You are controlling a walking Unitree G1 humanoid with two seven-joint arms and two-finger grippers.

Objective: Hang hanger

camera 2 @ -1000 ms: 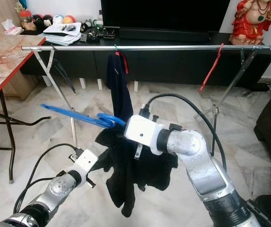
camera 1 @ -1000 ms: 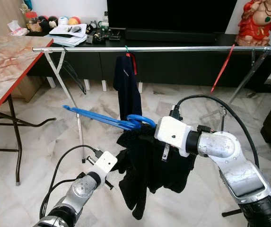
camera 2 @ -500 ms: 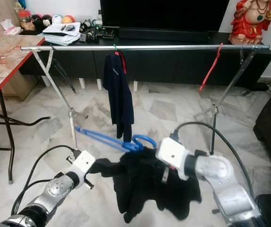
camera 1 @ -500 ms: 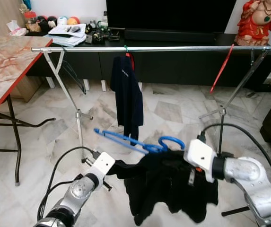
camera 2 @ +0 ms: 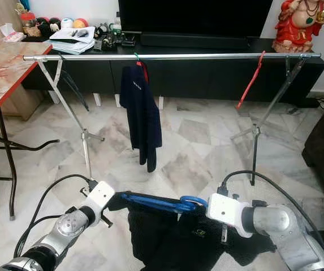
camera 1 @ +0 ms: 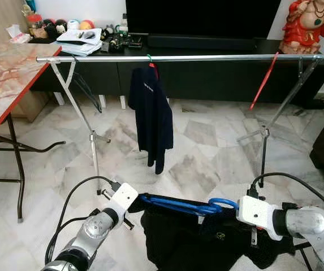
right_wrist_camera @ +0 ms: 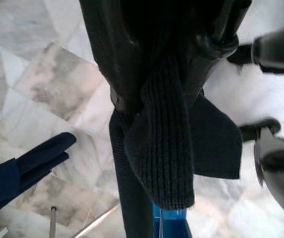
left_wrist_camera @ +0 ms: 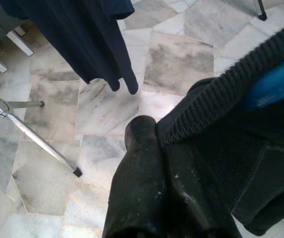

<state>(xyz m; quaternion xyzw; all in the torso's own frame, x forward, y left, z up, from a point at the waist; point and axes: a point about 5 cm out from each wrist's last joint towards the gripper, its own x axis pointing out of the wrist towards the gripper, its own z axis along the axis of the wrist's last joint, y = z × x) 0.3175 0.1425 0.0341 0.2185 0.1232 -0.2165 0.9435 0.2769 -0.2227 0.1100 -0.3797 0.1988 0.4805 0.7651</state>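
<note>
- Marble floor point(camera 1: 207, 147) spreads under a long metal rail point(camera 1: 207, 57) on crossed legs, with a dark TV cabinet point(camera 1: 218, 73) behind it.
- On the rail hang a navy garment point(camera 1: 150, 116) near the middle and a red hanger point(camera 1: 265, 79) toward the right end.
- Low down, in front of the rail, the blue hanger point(camera 1: 181, 205) lies nearly level, carrying a black knit garment point(camera 1: 190, 240) that droops below it.
- The left tool point(left_wrist_camera: 156, 148) is pinched shut on the ribbed edge of the black knit garment at the hanger's left end.
- The right tool point(right_wrist_camera: 166, 84) is clamped on the knit by the hanger's hook end, fabric bunched between its fingers.
- A marble-topped table with a red edge point(camera 1: 9, 84) stands at the left.
</note>
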